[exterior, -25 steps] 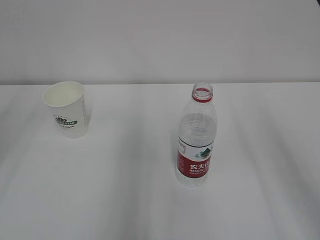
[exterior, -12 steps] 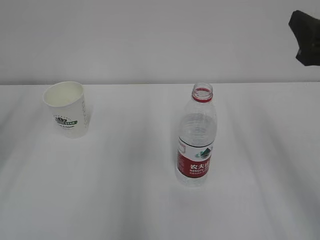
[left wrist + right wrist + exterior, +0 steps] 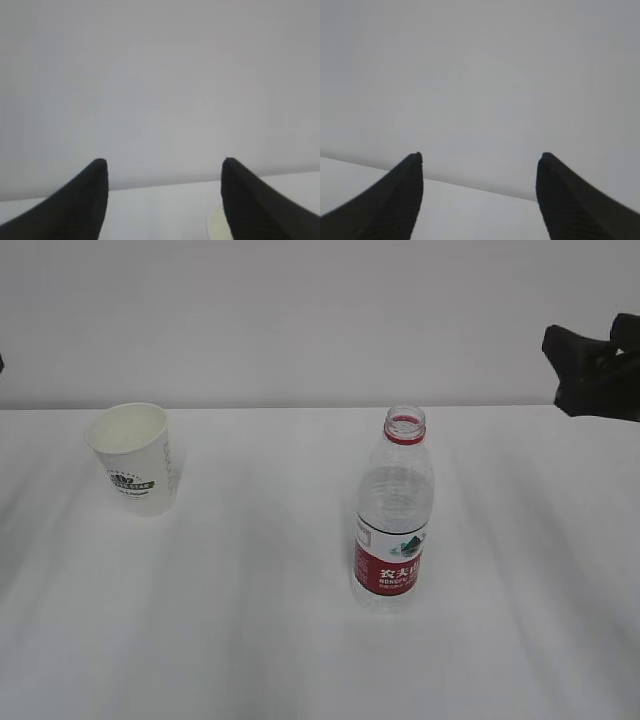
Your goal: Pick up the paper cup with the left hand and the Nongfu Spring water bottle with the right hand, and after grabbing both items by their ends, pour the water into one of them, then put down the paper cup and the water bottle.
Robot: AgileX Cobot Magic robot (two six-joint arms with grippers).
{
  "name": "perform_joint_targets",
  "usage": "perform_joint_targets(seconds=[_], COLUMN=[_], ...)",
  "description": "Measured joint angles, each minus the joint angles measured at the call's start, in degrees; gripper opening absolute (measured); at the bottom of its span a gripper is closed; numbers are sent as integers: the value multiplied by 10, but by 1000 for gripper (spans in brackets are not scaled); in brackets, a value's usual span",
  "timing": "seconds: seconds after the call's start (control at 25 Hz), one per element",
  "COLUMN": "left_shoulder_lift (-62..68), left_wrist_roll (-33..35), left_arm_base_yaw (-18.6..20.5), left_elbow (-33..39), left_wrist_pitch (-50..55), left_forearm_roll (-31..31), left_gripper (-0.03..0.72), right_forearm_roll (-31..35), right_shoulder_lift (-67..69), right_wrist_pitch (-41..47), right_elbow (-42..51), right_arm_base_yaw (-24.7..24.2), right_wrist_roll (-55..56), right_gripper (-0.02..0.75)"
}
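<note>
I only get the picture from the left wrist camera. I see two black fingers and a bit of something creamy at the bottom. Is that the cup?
Observer: Yes. The exterior view shows the paper cup standing upright on the table, with a dark green logo.
Operator: Is there a bottle too?
Observer: Yes, the Nongfu Spring water bottle stands upright right of the cup, apart from it, with no cap on.
Operator: Where is the other arm?
Observer: The right hand shows at the right edge, above the table, clear of the bottle. In its wrist view its fingers are spread with nothing between them.
</note>
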Motion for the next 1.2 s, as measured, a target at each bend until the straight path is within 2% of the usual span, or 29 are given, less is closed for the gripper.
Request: perform_joint_targets(seconds=[0.6,0.8,0.96,1.2], left_shoulder_lift=[51,96,137,162], left_wrist_roll=[-17,-33,-38,-40], left_arm_base_yaw=[0,0,0,0], left_elbow=[119,168,198,204], left_wrist_pitch=[-124,-197,-202,-205], left_forearm_roll=[12,35,59,111], left_gripper=[516,516,516,516], right_forearm_roll=[-7,-11,-25,-73], right_shoulder_lift=[107,126,126,126], right_wrist_pitch=[-207,-210,-211,-212], right_elbow=[114,151,169,181], right_arm_base_yaw=[0,0,0,0], right_wrist_roll=[0,0,0,0], right_gripper=[534,534,535,535])
